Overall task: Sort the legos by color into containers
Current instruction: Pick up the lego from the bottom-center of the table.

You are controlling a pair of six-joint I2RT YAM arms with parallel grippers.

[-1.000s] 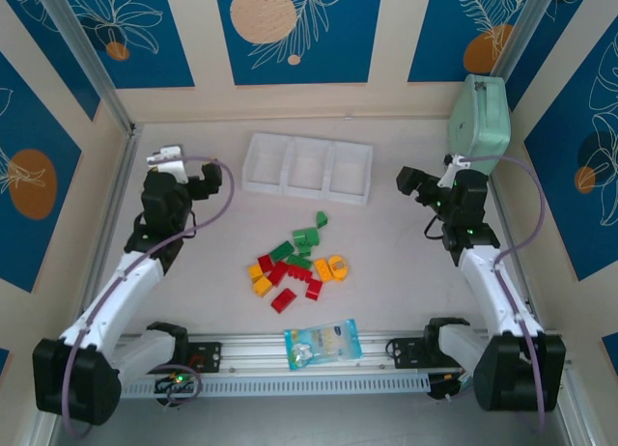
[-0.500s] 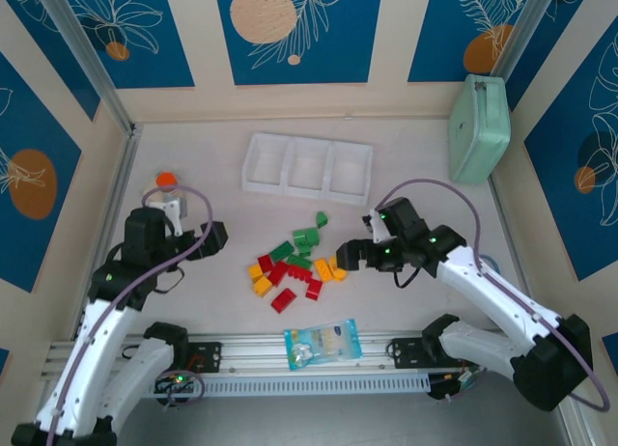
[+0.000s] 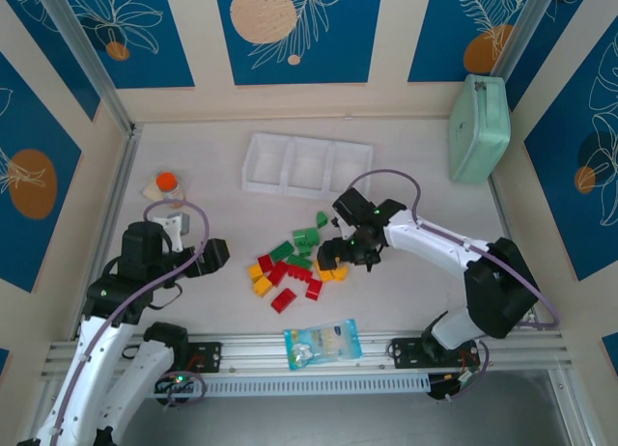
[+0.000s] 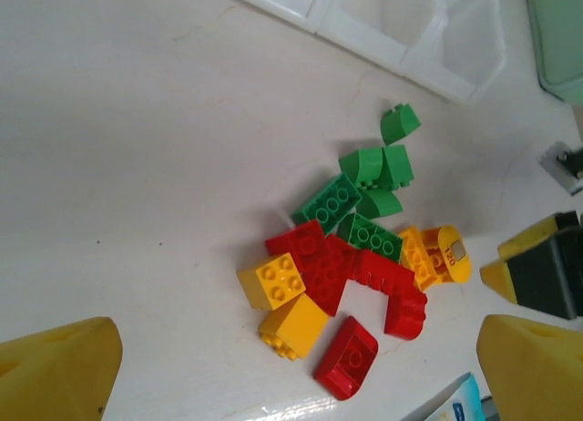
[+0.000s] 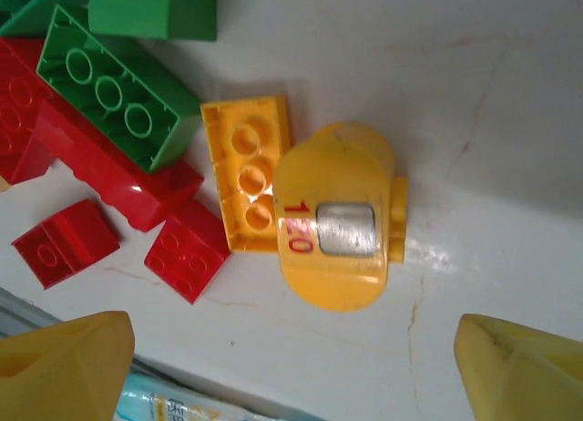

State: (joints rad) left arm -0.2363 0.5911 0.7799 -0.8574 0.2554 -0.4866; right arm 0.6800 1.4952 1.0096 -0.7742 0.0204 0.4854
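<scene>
- From above, you are seeing the legos [image 3: 294, 264] lying in one loose heap in the middle of the table [image 3: 415, 152], with red, green and yellow mixed. They are sitting well apart from the containers [image 3: 309, 164], the white three-bay tray further back.
- Your right gripper [image 3: 335, 255] is hanging over the heap's right edge. From overhead you cannot tell how its jaws are standing.
- The right wrist camera is settling that. Its yellow fingertips [image 5: 64, 362] are standing wide apart at the bottom corners, released and clamping nothing.
- That close view is also giving you a rounded yellow brick [image 5: 335, 228] printed 120. It is touching a flat yellow brick [image 5: 248, 170], with a green brick [image 5: 114, 93] and red bricks [image 5: 109, 189] lying to the left.
- Your left gripper [image 3: 214, 256] is hovering left of the heap, clear of it.
- The left wrist camera is showing its fingers spread to the lower corners, released and carrying nothing. It is framing the whole heap, with the tray's edge up top and the other arm's fingers at the right edge.
- The overhead view is adding a mint-green case [image 3: 480, 127] back right, an orange-capped bottle [image 3: 166, 183] at the left and a bag [image 3: 323, 343] by the near rail.
</scene>
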